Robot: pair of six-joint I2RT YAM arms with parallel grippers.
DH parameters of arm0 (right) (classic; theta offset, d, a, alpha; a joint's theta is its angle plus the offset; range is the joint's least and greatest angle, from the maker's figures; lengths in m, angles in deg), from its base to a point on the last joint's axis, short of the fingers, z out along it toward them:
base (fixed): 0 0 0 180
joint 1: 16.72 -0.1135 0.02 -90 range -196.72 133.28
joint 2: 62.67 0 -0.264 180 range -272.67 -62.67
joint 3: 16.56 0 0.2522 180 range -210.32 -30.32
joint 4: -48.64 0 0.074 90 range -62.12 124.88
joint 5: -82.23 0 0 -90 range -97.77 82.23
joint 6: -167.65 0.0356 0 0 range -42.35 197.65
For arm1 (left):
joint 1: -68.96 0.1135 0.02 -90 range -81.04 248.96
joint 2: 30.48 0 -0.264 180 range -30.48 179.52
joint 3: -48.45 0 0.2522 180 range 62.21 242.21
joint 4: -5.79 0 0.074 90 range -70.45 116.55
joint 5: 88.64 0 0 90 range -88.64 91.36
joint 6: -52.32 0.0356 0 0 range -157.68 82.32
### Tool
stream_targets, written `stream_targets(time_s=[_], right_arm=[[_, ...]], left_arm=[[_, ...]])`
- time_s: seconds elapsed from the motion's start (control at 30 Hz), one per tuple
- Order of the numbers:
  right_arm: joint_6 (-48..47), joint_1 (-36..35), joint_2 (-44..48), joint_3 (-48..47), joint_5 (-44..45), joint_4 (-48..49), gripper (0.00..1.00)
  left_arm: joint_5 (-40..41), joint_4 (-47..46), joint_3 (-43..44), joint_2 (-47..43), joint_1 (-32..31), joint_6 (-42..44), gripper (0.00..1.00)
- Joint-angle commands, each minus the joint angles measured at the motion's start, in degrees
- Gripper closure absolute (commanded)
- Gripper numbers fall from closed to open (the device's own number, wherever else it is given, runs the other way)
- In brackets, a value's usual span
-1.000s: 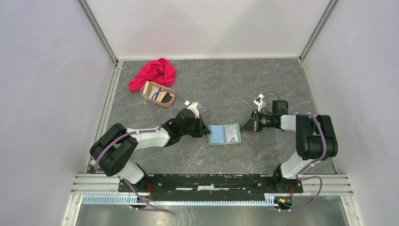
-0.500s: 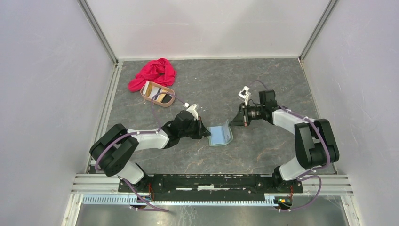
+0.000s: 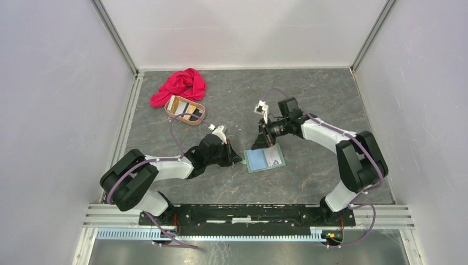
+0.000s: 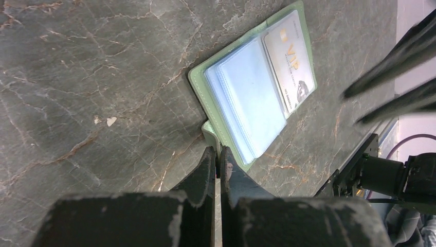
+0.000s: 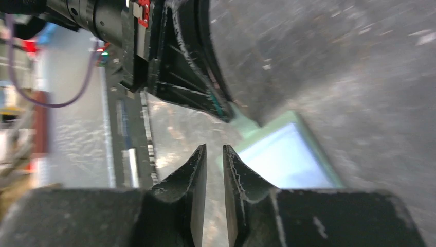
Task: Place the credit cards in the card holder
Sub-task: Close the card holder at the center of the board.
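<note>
One card [image 4: 289, 64] sits pocketed in the open holder [image 3: 265, 159] at frame centre; more cards [image 3: 186, 112] lie in the tray [image 3: 168, 107], upper left; left gripper [image 4: 217, 154] clamps the holder's tab; right gripper [image 5: 214, 154] hangs slightly apart, empty.

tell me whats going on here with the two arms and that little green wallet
The left end effector is shut on the edge of the card holder, which lies open and flat on the table. One credit card sits in a pocket of it. The right end effector hovers just over the holder, jaws slightly apart with nothing between them. More credit cards wait in the tan tray beside a red cloth.
</note>
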Motion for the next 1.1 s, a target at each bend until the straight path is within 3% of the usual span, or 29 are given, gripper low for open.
stream_targets(time_s=[0.0, 0.13, 0.23, 0.5, 1.07], right_arm=[[-17.3, 5.7, 7.31, -1.51, 8.04, -9.44, 0.73], [-17.52, 14.02, 11.99, 9.33, 11.33, -4.02, 0.5], [-17.28, 18.1, 10.82, 10.41, 12.58, -4.08, 0.42], [-12.83, 22.2, 3.25, 8.86, 11.88, -2.33, 0.4], [-8.96, 22.6, -3.46, 11.54, -3.85, -0.02, 0.46]], left_arm=[[0.65, -3.49, -0.61, -1.14, 0.37, -1.63, 0.98], [-1.16, -4.34, -0.15, -0.7, 0.37, -1.24, 0.98], [-1.86, -4.6, 0.0, -0.56, 0.37, -1.24, 0.98], [-3.04, -5.22, 0.01, 1.66, 0.37, -1.48, 0.98], [-5.4, -6.57, 2.65, 10.66, 0.33, -1.67, 0.98]])
